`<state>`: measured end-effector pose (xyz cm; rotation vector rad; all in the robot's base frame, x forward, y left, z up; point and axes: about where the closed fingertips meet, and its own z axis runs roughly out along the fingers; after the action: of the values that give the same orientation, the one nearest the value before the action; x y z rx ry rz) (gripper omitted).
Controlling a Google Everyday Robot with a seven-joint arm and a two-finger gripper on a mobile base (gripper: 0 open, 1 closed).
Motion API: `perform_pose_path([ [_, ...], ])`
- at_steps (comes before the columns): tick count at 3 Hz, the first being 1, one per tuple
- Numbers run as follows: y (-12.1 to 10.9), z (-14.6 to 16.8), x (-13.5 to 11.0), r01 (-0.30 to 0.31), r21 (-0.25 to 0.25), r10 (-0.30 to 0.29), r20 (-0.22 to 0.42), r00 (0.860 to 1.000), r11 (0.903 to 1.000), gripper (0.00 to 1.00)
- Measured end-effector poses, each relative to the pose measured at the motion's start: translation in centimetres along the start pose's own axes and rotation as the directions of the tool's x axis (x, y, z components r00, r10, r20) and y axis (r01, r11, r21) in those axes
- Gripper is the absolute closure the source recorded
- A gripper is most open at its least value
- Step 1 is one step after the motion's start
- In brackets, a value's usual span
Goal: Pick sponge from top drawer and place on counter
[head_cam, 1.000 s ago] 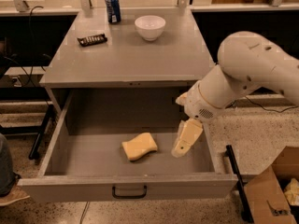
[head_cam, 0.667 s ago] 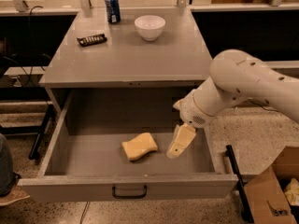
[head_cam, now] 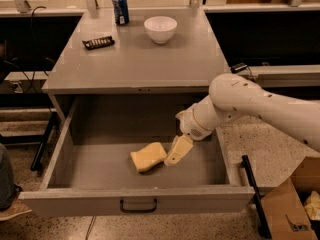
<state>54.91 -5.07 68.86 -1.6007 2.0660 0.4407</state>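
Note:
The pale yellow sponge (head_cam: 148, 156) lies on the floor of the open top drawer (head_cam: 90, 159), near the middle front. The drawer is pulled out, with its dark pull handle (head_cam: 138, 205) on the front panel. My cream-coloured gripper (head_cam: 178, 150) reaches down into the drawer from the right and sits right at the sponge's right end. The white arm (head_cam: 250, 104) crosses over the drawer's right side. The grey counter (head_cam: 135, 64) is above the drawer.
On the counter stand a white bowl (head_cam: 160, 29), a blue can (head_cam: 119, 8) and a dark flat bar (head_cam: 98, 42) at the back. A cardboard box (head_cam: 292, 204) and a black post (head_cam: 251, 186) are on the floor to the right of the drawer.
My arm has swung left and down inside the drawer. The gripper has closed the gap and is now beside the sponge's right end. The sponge has not moved.

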Motion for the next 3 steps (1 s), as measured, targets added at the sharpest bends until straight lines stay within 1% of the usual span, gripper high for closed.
perform_pose_path([
  [1, -0.3, 3.5, -0.6, 0.012, -0.029, -0.011, 0.017, 1.000, 0.9995, 0.00],
  [2, 0.4, 6.5, -0.6, 0.022, -0.065, -0.021, 0.014, 1.000, 0.9976, 0.00],
  [3, 1.2, 8.5, -0.7, 0.030, -0.095, -0.029, 0.014, 0.999, 0.9951, 0.00],
])
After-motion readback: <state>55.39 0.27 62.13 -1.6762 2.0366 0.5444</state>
